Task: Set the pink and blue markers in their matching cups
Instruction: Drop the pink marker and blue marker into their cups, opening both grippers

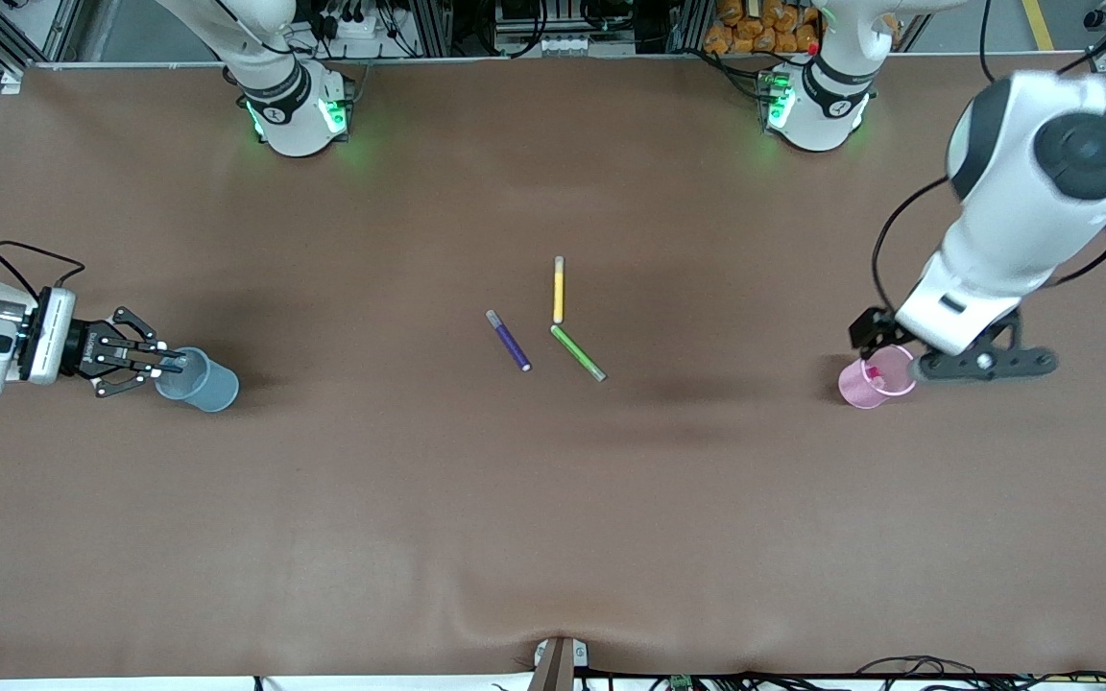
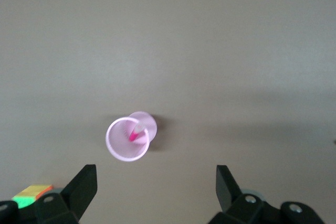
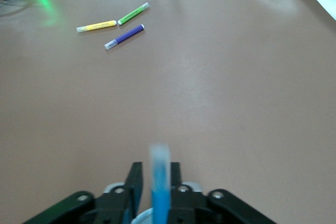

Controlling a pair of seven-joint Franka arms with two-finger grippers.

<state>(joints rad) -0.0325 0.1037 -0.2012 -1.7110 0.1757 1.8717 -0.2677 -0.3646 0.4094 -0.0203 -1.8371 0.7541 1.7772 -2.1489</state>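
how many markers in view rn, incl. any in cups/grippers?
5. Yellow marker, green marker and purple marker lie loose mid-table. Pink marker stands in the pink cup. Blue marker is held by the right gripper at the blue cup.

Table cover [image 1: 553, 518]: matt brown sheet, cloth-like, smooth, with a slight ripple at the edge nearest the front camera.
Pink cup [image 1: 868, 380]: thin translucent plastic, pale, faint sheen.
Blue cup [image 1: 200, 382]: translucent plastic, pale grey-blue, duller look.
Pink marker [image 2: 134, 134]: smooth magenta plastic, seen inside the pink cup.
Blue marker [image 3: 159, 182]: smooth bright plastic with a pale end.
Purple pen [image 1: 509, 341], yellow pen [image 1: 559, 290], green pen [image 1: 578, 352]: smooth plastic barrels, slight gloss, pale caps.
Left gripper [image 2: 155, 192]: matt black fingers.
Right gripper [image 1: 164, 361]: black, matt, hard-finished linkage.
Arm casings [image 1: 1014, 240]: glossy white plastic shells, black joints.
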